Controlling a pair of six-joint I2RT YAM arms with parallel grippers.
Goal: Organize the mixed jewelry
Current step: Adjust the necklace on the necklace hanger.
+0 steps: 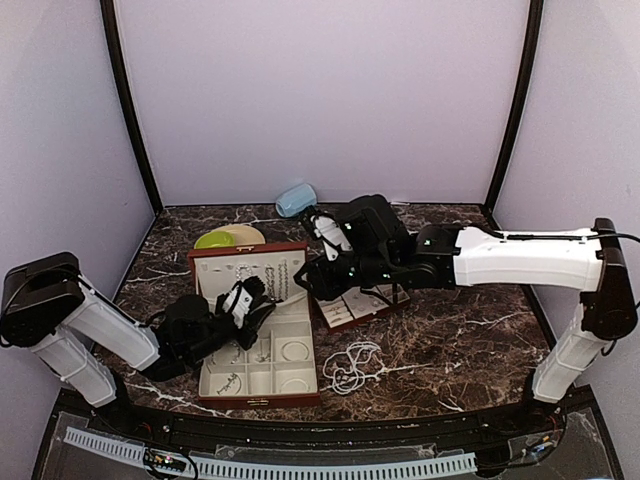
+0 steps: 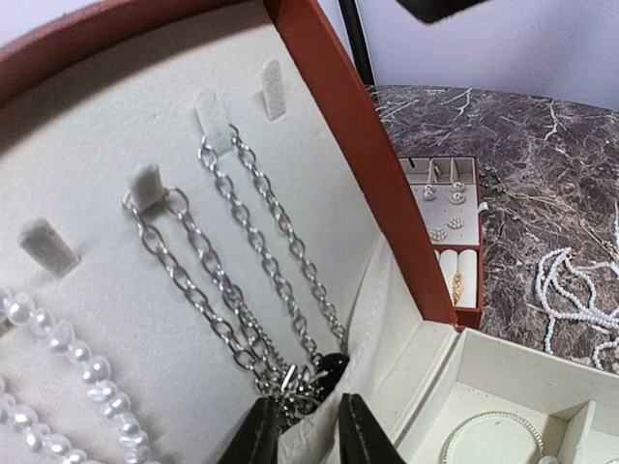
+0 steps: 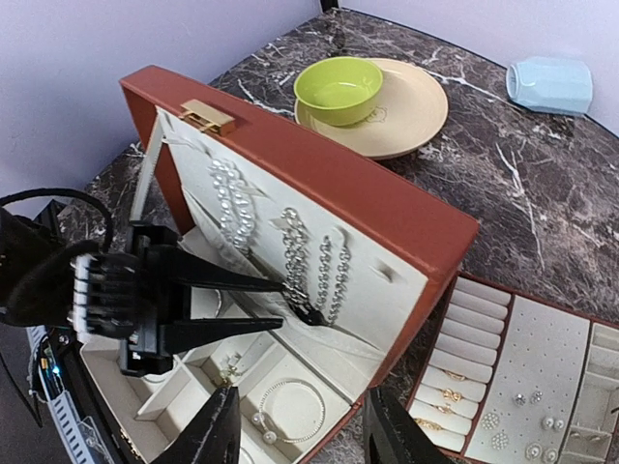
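My jewelry is silvery-white. Two link chains [image 2: 242,280] and a pearl strand [image 2: 68,358] hang from pegs on the cream lining of the case's [image 2: 358,145] raised lid. A thin bangle [image 2: 488,435] lies in a compartment of the case's base, and a loose heap of bead strands [image 1: 352,365] lies on the desk [image 1: 470,330] just right of the case. My left arm reaches low over the case's base, its jaws a little apart, the chains' lower ends at their tips. My right arm stretches in to the case's right side, its jaws spread wide, holding nothing. Only the left wrist view resolves the chain links; the right wrist view shows both pairs of jaws together.
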